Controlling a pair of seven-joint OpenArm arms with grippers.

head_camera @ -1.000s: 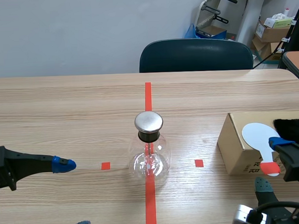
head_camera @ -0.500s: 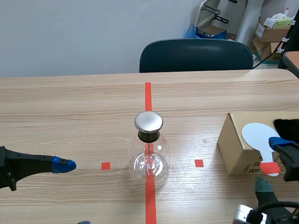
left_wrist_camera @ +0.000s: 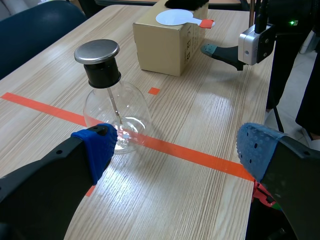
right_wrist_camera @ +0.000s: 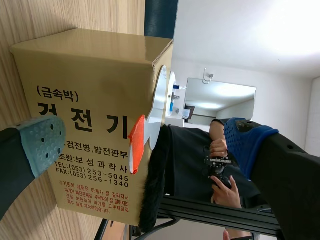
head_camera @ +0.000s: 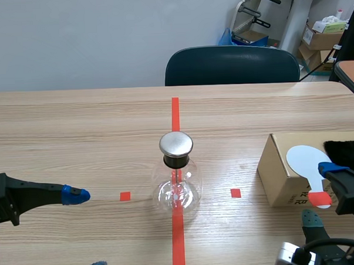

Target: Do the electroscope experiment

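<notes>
Electroscope (head_camera: 177, 182) is clear, round, metal-capped; left end effector (left_wrist_camera: 177, 149) and right end effector (right_wrist_camera: 145, 136) gape.

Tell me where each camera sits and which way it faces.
Scene view: between the arms, facing the dark chair across the table; left gripper and right gripper low.
Left wrist view: behind its open fingers, facing the metal-capped clear glass flask.
Right wrist view: tipped sideways, facing the brown cardboard box past open fingers.
Shared: the box, in all three.

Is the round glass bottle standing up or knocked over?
Standing up. The glass bottle sits on its round base on the table, with its metal cap pointing straight up.
</notes>
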